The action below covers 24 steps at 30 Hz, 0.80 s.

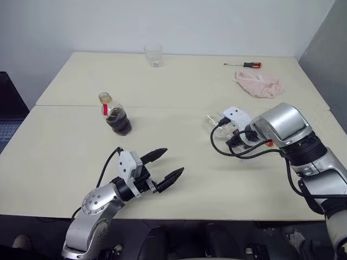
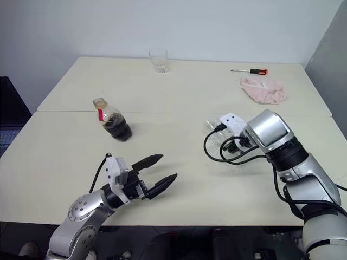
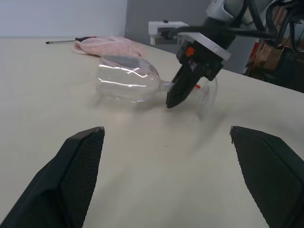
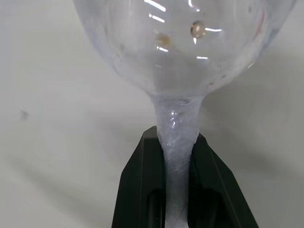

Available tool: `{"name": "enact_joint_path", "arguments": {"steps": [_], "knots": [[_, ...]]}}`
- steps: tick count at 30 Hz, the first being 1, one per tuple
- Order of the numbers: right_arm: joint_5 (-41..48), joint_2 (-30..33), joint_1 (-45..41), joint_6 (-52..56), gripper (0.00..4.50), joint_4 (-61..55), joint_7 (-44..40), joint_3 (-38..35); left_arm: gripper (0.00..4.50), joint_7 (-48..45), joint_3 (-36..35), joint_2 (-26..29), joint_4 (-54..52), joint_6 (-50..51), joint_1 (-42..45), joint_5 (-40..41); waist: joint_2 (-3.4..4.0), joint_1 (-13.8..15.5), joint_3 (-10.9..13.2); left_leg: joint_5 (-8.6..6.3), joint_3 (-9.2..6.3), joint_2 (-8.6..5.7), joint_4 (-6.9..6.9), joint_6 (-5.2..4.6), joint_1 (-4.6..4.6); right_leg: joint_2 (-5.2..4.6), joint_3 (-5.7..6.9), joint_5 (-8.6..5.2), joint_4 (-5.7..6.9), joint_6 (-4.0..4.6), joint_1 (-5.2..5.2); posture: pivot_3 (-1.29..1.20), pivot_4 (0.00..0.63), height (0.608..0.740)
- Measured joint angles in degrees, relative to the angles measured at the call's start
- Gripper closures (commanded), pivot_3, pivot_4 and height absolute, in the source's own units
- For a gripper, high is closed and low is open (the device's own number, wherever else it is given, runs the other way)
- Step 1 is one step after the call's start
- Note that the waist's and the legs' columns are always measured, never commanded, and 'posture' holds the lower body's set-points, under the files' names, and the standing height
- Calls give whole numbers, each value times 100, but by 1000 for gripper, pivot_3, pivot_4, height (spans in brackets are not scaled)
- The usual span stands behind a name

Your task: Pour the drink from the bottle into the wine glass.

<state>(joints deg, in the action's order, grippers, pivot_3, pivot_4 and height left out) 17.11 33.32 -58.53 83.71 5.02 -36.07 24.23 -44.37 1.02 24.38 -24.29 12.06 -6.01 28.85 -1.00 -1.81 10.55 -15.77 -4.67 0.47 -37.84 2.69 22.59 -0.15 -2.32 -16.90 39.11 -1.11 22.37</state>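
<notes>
The wine glass point(image 3: 126, 85) lies on its side at the right of the table, bowl toward the middle and flat foot point(image 3: 207, 92) on edge. My right gripper point(image 4: 176, 142) is shut on its thin stem, pointing steeply down; the head views show it at the glass point(image 1: 217, 123) under my wrist. The bottle point(image 1: 115, 115) stands upright at the left, with a red strip at the neck and the dark drink point(image 1: 119, 123) in its lower half. My left gripper point(image 1: 172, 162) hovers open near the front edge, right of the bottle and apart from it, aimed toward the glass.
A clear stemless tumbler point(image 1: 153, 55) stands at the far edge. A screwdriver point(image 1: 244, 65) and a crumpled pink cloth point(image 1: 259, 84) lie at the back right. A seam crosses the table point(image 1: 65, 141) behind the bottle. A dark laptop point(image 1: 8, 119) sits off the left edge.
</notes>
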Motion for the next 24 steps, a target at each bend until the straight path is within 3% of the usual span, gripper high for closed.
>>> {"name": "enact_joint_path", "arguments": {"steps": [5,11,16,24], "knots": [[-3,-464,270,-1194,4329,-258,180,-846,0,-13,-24,16,5,0,5,2,0,1,0,0,-3,0,2,0,2,0,-2,0,-1,0,-1,0,150,740],[-15,-1205,1183,-2507,4329,-737,633,-1554,0,-18,-33,39,7,3,21,7,0,3,0,0,-8,0,-2,0,12,-1,-5,1,0,-1,4,0,150,740],[-82,-1612,1780,-4256,4329,-851,697,-1722,0,-10,-72,71,6,28,97,39,1,0,1,1,-9,0,-3,1,9,0,-3,2,2,-2,3,0,150,740],[-43,-2196,2823,-7157,4329,-576,6,-1839,0,48,-343,72,-69,174,247,322,2,-1,1,1,-2,2,-2,1,-2,1,-3,3,3,-4,-3,0,150,740]]}}
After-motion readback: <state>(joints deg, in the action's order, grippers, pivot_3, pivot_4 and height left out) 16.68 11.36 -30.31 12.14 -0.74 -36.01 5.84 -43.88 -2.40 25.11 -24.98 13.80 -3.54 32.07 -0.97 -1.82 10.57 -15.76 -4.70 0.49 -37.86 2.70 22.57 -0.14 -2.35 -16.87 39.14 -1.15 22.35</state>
